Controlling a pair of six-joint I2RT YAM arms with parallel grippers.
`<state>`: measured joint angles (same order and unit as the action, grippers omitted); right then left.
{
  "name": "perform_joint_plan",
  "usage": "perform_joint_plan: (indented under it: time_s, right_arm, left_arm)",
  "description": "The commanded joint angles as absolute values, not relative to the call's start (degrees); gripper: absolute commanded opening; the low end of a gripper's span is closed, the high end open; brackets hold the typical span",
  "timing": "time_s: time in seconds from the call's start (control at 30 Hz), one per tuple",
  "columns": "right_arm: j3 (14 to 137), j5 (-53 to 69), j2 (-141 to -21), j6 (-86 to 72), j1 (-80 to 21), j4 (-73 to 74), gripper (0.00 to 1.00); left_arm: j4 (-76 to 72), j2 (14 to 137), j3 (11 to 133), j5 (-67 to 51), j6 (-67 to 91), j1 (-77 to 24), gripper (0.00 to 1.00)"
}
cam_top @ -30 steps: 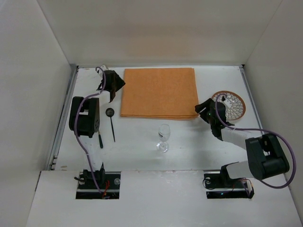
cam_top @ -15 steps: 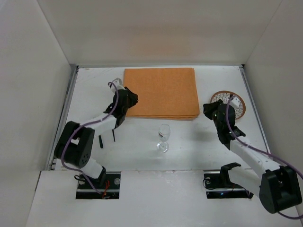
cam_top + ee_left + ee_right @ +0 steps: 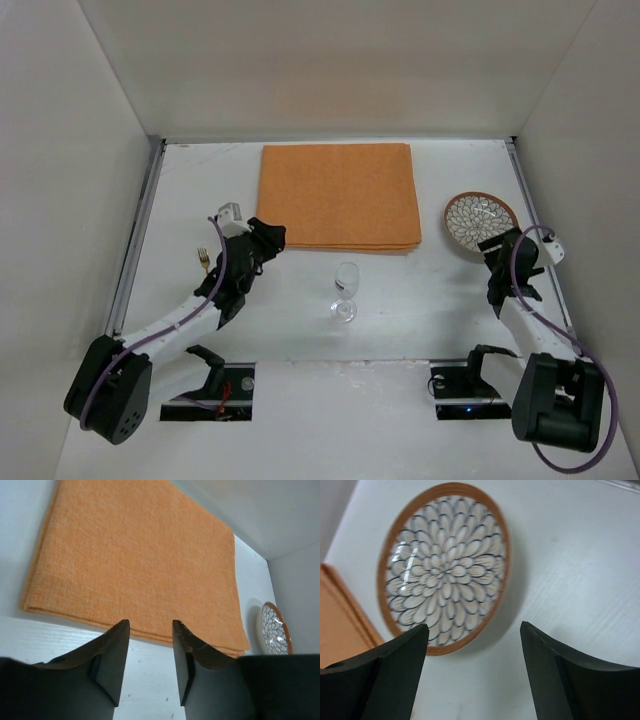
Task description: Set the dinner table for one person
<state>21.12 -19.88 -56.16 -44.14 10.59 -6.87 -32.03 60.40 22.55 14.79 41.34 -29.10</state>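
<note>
The dinner table [image 3: 420, 290] lies beneath both arms and carries one orange mat [image 3: 337, 195], one patterned plate [image 3: 478, 220], one wine glass [image 3: 346, 290] and one fork [image 3: 204, 260]. The left gripper [image 3: 150, 625] is slightly parted and the right gripper [image 3: 474, 627] is spread wide, both empty.

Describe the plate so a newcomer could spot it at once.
Find the orange mat at the far middle of the white table. Just off the mat's right edge, apart from it, lies the plate. It is the only round, flat thing: brown-rimmed, with a white petal pattern.

Flat white rect. dinner table [image 3: 420, 290], metal-railed edges
</note>
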Motion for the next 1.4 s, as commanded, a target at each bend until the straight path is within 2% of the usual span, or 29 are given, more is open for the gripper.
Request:
perform_joint_plan:
  time_s: [0.0,0.2,0.4,0.6,0.83,0.93,0.97,1.03,1.17,1.37]
  right_arm:
    - [21.6,-19.7,-59.1,-46.4,14.1,-8.9,0.78]
    - [22.9,-14.4,-67.6,-48.6,18.5,-16.5,0.69]
    - [24.3,-5.5,-76.9,-51.5,21.9,-25.7,0.61]
    - [26.0,-3.2,-82.9,-53.1,23.7,-29.1,0.51]
    - [29.4,-0.5,-86.0,-54.5,24.3,-27.3,0.27]
    - [30.0,3.3,-86.8,-55.8,26.1,-27.6,0.10]
    - [29.4,4.2,-86.3,-56.6,26.5,-28.1,0.04]
    - [27.7,4.4,-83.4,-57.6,26.6,-30.3,0.00]
    - [25.4,4.9,-73.9,-58.7,26.3,-32.6,0.00]
    - [31.1,9.8,-62.9,-58.9,23.4,-27.2,0.00]
  left_arm:
    - [-37.7,58.1,19.5,14.7,40.3,-30.9,0.40]
    - [-43.1,56.7,16.5,16.2,37.5,-34.7,0.49]
    - [-47.0,60.1,16.1,16.4,35.9,-36.1,0.50]
    - [-47.2,62.7,16.5,19.0,35.5,-36.3,0.51]
    - [-47.3,63.0,16.5,20.1,34.5,-36.5,0.52]
    - [-47.1,63.0,16.3,22.2,34.5,-36.3,0.52]
    - [-47.0,63.0,16.3,22.8,34.5,-36.3,0.52]
    - [-46.9,63.0,16.3,23.1,34.5,-36.1,0.52]
    - [-47.3,62.9,16.0,22.9,34.5,-36.0,0.52]
    - [-47.3,63.6,16.3,22.6,34.9,-36.3,0.53]
